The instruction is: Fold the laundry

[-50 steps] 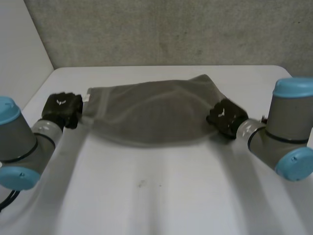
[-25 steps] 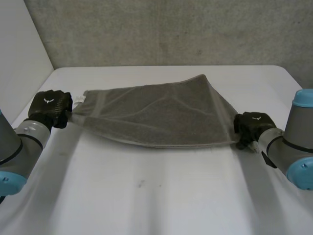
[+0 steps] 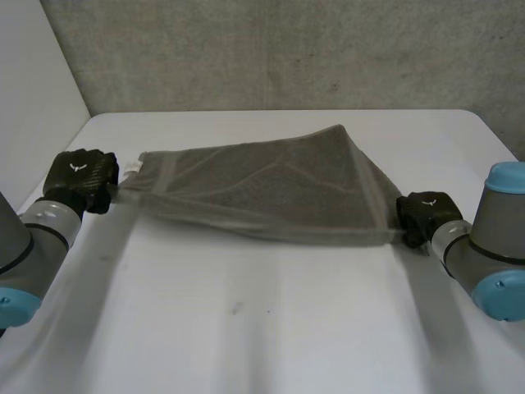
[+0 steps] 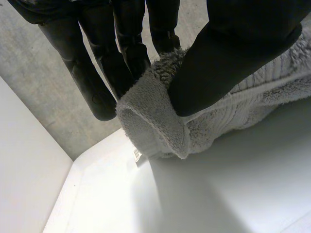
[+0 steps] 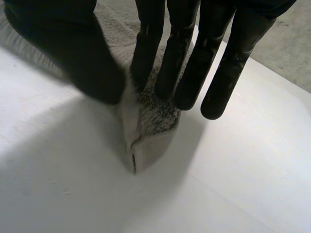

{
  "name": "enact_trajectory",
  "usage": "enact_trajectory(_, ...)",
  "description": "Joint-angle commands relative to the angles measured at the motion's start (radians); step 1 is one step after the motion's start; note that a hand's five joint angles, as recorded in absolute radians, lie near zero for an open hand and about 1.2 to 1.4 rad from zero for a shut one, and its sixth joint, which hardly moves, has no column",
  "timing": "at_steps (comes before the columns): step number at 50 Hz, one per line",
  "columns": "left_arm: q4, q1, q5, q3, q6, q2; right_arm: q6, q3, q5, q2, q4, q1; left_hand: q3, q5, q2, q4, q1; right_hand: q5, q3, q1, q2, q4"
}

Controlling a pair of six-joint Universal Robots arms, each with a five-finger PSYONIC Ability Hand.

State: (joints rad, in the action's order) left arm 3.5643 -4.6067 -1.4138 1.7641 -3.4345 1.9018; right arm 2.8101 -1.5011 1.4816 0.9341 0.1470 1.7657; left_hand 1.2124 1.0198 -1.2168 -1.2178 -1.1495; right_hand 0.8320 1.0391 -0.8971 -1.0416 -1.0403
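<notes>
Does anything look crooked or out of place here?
The towel is askew: its far edge rises to a peak nearer the right hand, while the near edge runs straight to the left hand.

**Both hands pinched shut, arms spread wide**

The left hand (image 3: 78, 179) ends the left arm (image 3: 37, 238) and clamps its thumb against its fingers on one corner of the towel (image 3: 262, 193). The right hand (image 3: 422, 215), on the right arm (image 3: 484, 250), is well apart from it and pinches the opposite corner likewise.

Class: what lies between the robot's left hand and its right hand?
In the head view, the grey towel spans from left hand to right hand, each pinching a corner.
</notes>
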Motion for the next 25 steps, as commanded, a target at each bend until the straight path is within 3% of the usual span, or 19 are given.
enact_trajectory(1,-0.015,-0.003,-0.001,-0.005,-0.003,-0.001,0.000,0.008,0.000,0.052,-0.007,-0.046,0.184,0.202,-0.180,-0.178,-0.247,0.390,0.357,-0.499,-0.355,-0.356)
enact_trajectory(8,-0.113,0.002,-0.001,0.002,-0.008,-0.064,-0.032,-0.004,-0.015,0.186,-0.018,-0.074,0.184,0.202,-0.180,-0.178,-0.247,0.390,0.357,-0.499,-0.355,-0.356)
enact_trajectory(14,-0.355,0.003,0.001,0.003,-0.025,-0.161,-0.291,-0.002,-0.090,0.264,-0.251,-0.084,0.184,0.202,-0.180,-0.178,-0.247,0.390,0.357,-0.499,-0.355,-0.356)
enact_trajectory(16,-0.493,-0.003,0.001,0.003,-0.092,-0.214,-0.516,-0.010,-0.093,0.310,-0.454,-0.107,0.184,0.202,-0.180,-0.178,-0.247,0.390,0.357,-0.499,-0.355,-0.356)
enact_trajectory(17,-0.493,-0.003,0.001,0.003,-0.092,-0.214,-0.517,-0.010,-0.093,0.310,-0.455,-0.107,0.184,0.202,-0.180,-0.178,-0.247,0.390,0.357,-0.499,-0.355,-0.356)
enact_trajectory(18,-0.556,-0.004,-0.001,0.005,-0.142,-0.237,-0.611,-0.018,-0.087,0.330,-0.545,-0.127,0.184,0.202,-0.180,-0.178,-0.247,0.390,0.357,-0.499,-0.355,-0.356)
enact_trajectory(19,-0.556,-0.004,-0.001,0.005,-0.143,-0.237,-0.612,-0.018,-0.087,0.330,-0.546,-0.127,0.184,0.202,-0.180,-0.178,-0.247,0.390,0.357,-0.499,-0.355,-0.356)
enact_trajectory(21,-0.677,-0.021,-0.001,0.015,-0.256,-0.283,-0.737,-0.039,-0.087,0.383,-0.694,-0.166,0.184,0.202,-0.180,-0.178,-0.247,0.390,0.357,-0.499,-0.355,-0.356)
enact_trajectory(25,-0.752,-0.060,0.001,0.038,-0.336,-0.328,-0.759,-0.048,-0.096,0.436,-0.741,-0.181,0.184,0.202,-0.180,-0.178,-0.247,0.390,0.357,-0.499,-0.355,-0.356)
